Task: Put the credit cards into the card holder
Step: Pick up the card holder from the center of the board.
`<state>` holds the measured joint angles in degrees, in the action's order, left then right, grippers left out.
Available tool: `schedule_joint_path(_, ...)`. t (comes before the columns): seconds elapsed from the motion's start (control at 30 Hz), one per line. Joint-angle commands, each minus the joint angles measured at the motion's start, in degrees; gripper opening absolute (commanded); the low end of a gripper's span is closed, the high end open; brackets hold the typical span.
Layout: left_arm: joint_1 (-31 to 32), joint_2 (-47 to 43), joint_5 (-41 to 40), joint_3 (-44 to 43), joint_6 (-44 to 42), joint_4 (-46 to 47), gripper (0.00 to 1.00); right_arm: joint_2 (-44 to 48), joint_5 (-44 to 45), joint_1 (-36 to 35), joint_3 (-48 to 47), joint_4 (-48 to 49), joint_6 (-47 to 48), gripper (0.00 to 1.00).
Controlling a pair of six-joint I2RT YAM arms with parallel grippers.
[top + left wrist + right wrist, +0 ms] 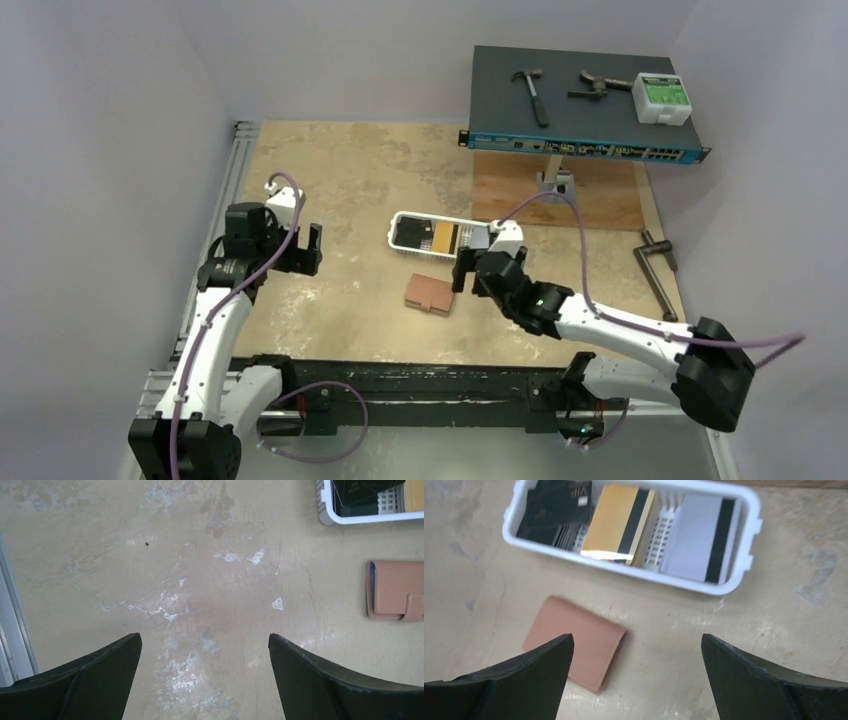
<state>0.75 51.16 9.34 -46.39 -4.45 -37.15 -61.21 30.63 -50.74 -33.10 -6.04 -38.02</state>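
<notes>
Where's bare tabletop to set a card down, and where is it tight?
Widest bare patch: between the left claw and the white tray and card holder. Also beyond the tray, toward the back wall. Crowded: the narrow strip between tray and holder, where the right claw hovers.

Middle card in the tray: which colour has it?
Middle card: orange-yellow with a black stripe, clearest in the right wrist view.
</notes>
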Motion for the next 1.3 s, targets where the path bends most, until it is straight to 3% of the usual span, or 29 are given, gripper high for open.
schedule_joint_path(0.0,-0.40,0.63,5.28,-1.43,-3.95,-2.58,1.00,-7.60,7.07,-8.52,-4.13,-0.08,-1.01,0.99)
schedule_joint_path(0.23,-0.27,-1.17,13.91,0.11,-11.11,-4.20,1.00,-18.90,6.62,-14.72,-9.43,1.61,4.89,0.99)
schedule_joint_path(0.4,-0.22,-1.77,17.89,0.38,-13.00,-4.38,1.00,-20.70,0.68,-14.71,-10.91,5.02,13.28,0.99)
schedule_joint_path(0.57,-0.16,-1.11,19.53,-1.46,-13.84,-5.48,1.00,-25.13,-5.85,-14.65,-14.26,2.45,18.71,0.99)
schedule_joint_path(1.03,-0.20,0.00,23.58,-5.45,-16.21,-8.83,1.00,-35.84,-2.87,-14.74,-22.75,-5.42,27.04,0.99)
schedule_joint_path(1.27,-0.27,0.59,25.70,-7.29,-16.89,-9.97,1.00,-39.50,-5.78,-14.74,-23.02,-4.84,28.35,0.99)
